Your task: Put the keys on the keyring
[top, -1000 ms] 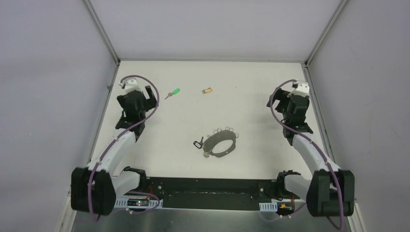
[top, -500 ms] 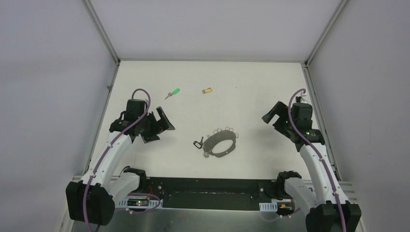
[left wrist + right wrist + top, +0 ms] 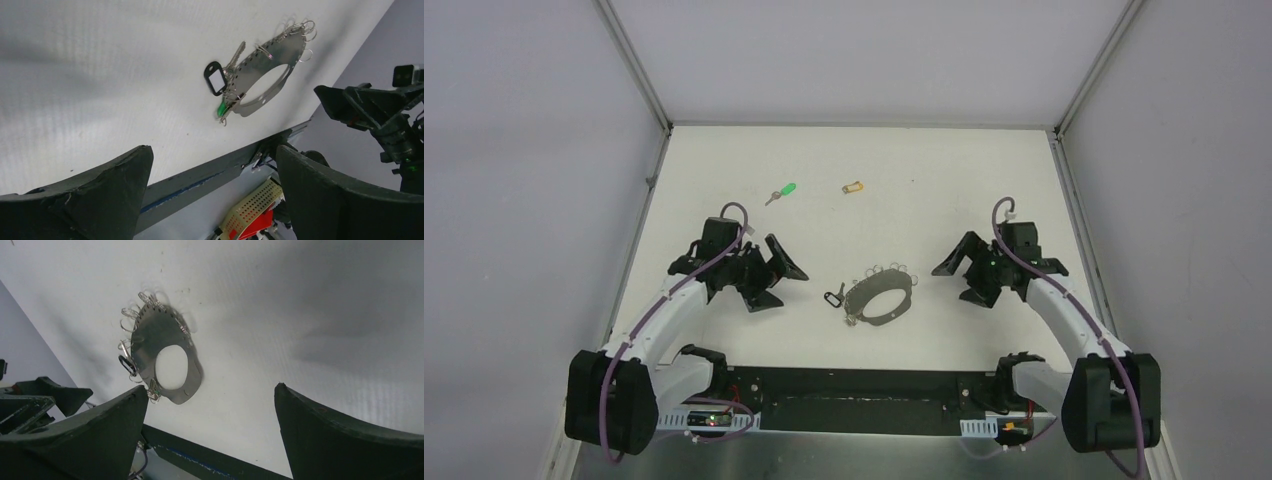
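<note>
White matte tabletop (image 3: pixel 944 200), a few small dark specks, soft grey shadows across it. Pale lavender-grey all round: back wall (image 3: pixel 864 60), left wall (image 3: pixel 514 200), right wall (image 3: pixel 1194 200), all plain. Thin aluminium posts (image 3: pixel 636 68) rise from the two far corners, leaning outward in the overhead view. Black strip (image 3: pixel 854 380) along the near edge, bare metal ledge (image 3: pixel 854 455) below it. Light even and diffuse

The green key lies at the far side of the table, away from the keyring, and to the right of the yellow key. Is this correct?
Not quite. The top external view shows the green key to the left of the yellow key, not to the right. The rest holds: both lie at the far side of the table, away from the keyring.
</note>
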